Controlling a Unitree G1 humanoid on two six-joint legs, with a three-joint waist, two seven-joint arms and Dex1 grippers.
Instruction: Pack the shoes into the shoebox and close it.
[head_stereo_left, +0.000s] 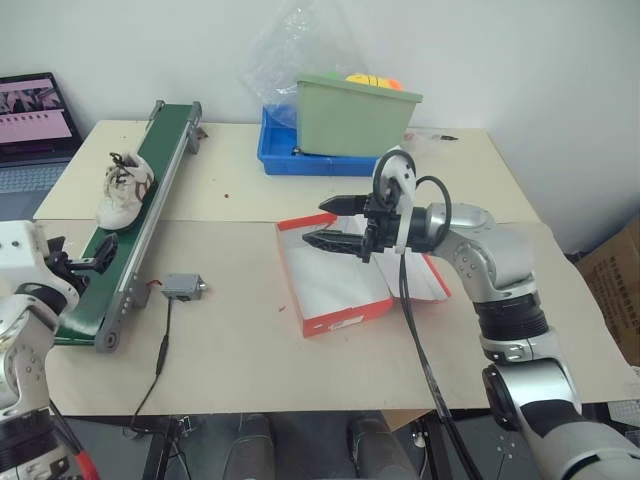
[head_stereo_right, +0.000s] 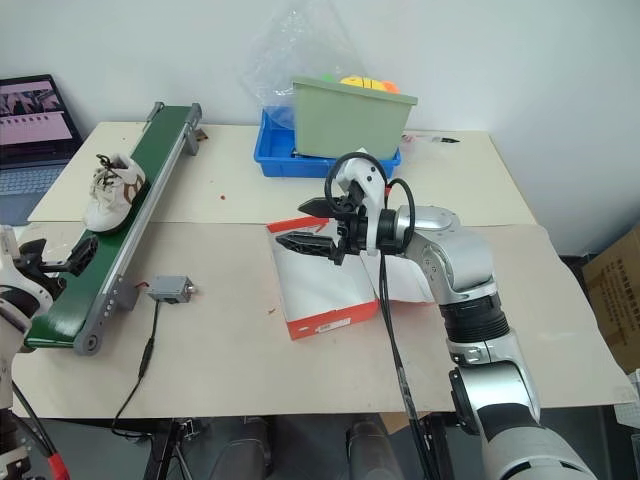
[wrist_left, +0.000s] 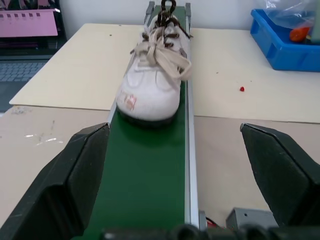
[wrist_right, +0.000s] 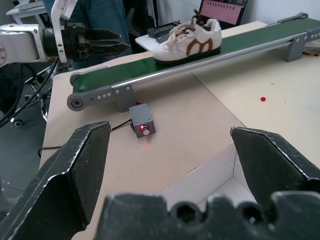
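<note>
Head views: green conveyor belt (head_stereo_left: 140, 225), the landmark, runs lengthwise along the table's left side. One shoe (head_stereo_left: 123, 188), white with dark laces, sits on the belt's far half, toe toward the near end, probably so the belt can carry it to the waiting arm. Left gripper (head_stereo_left: 78, 263) hangs at the belt's near end, jaws wide and empty, lined up along the belt, seemingly to meet the shoe. Shoebox (head_stereo_left: 335, 280), red outside and white inside, lies open on the table well to the right of the belt, apparently empty and ready for loading. Right gripper (head_stereo_left: 335, 222) hovers over the box, pointing toward the belt, jaws wide, holding nothing. A small grey box with a cable (head_stereo_left: 182, 287) lies just beside the belt's near half. Blue tray (head_stereo_left: 300, 160) and green bin (head_stereo_left: 355, 115) stand far right of the belt's far end. Left wrist view: shoe (wrist_left: 152, 82) centred on the belt ahead, framed between the spread fingers (wrist_left: 82, 170), not touched. Right wrist view: shoe (wrist_right: 189, 40) on the belt (wrist_right: 210, 52) across the table; left gripper (wrist_right: 97, 41) at its end; box corner (wrist_right: 210, 180) below the wide jaws.
</note>
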